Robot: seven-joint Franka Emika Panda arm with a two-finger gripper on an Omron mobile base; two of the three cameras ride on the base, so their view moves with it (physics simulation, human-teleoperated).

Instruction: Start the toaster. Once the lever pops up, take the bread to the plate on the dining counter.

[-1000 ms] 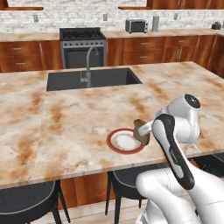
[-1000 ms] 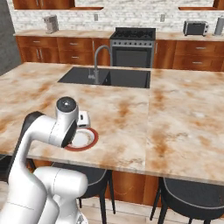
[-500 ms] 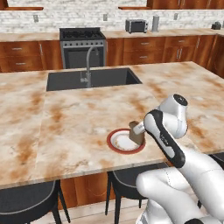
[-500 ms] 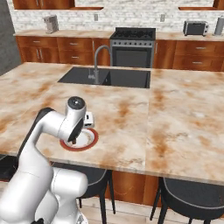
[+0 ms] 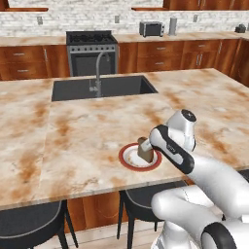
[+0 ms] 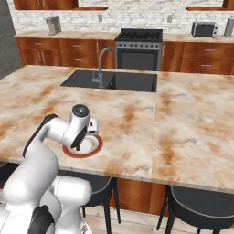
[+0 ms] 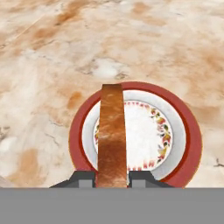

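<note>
The bread (image 7: pixel 111 135) is a brown-crusted slice held edge-on between my fingers (image 7: pixel 83 177), and my gripper (image 7: pixel 111 178) is shut on it. It hangs upright just over the white middle of the red-rimmed plate (image 7: pixel 192 144); whether it touches I cannot tell. From the base, the plate (image 5: pixel 127 165) lies near the front edge of the dining counter (image 5: pixel 87 131), with the bread (image 5: pixel 144 150) and gripper (image 5: pixel 146 148) over it. The plate (image 6: pixel 93 150) is partly hidden by my arm. The toaster (image 5: pixel 151 28) stands far off on the back wall counter.
A dark sink (image 5: pixel 73 88) with a steel faucet (image 5: pixel 98 73) is set in the island behind the plate. A black stove (image 5: pixel 91 48) stands at the back wall. Dark stools (image 6: pixel 201 201) sit under the counter's front edge.
My hand has swung left and down with the bread, from beside the plate's right edge to over its middle. The plate has stayed in place.
</note>
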